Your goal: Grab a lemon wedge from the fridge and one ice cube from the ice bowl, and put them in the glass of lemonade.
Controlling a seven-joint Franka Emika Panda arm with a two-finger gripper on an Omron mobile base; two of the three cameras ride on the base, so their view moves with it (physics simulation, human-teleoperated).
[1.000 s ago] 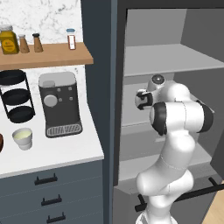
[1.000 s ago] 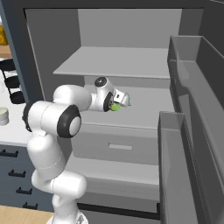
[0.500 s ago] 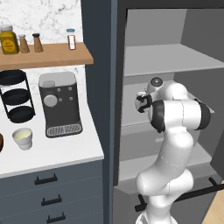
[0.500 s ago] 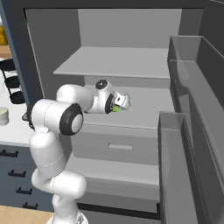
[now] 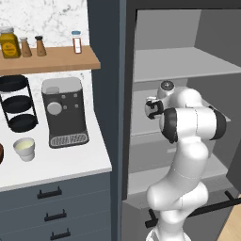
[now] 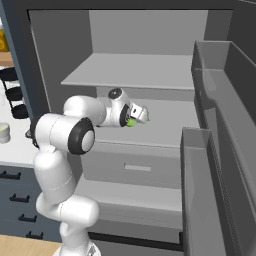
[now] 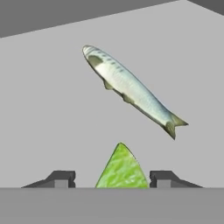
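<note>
Dark two-finger gripper (image 7: 112, 177) inside tall dark grey fridge (image 6: 60, 60), fingertips (image 7: 61, 178) flanking tiny yellow-green lemon wedge (image 7: 121, 168); small gaps visible each side, so firm grasp cannot be told. Wedge on light grey middle shelf (image 6: 170, 125) of fridge. Silvery striped fish (image 7: 131, 89) lies on shelf beyond wedge. Small pale cream glass of lemonade (image 5: 24, 148) on white counter (image 5: 56, 164) left of fridge, beside black coffee machine (image 5: 63, 110). Progress judged early: wedge not lifted; ice cube step untouched.
</note>
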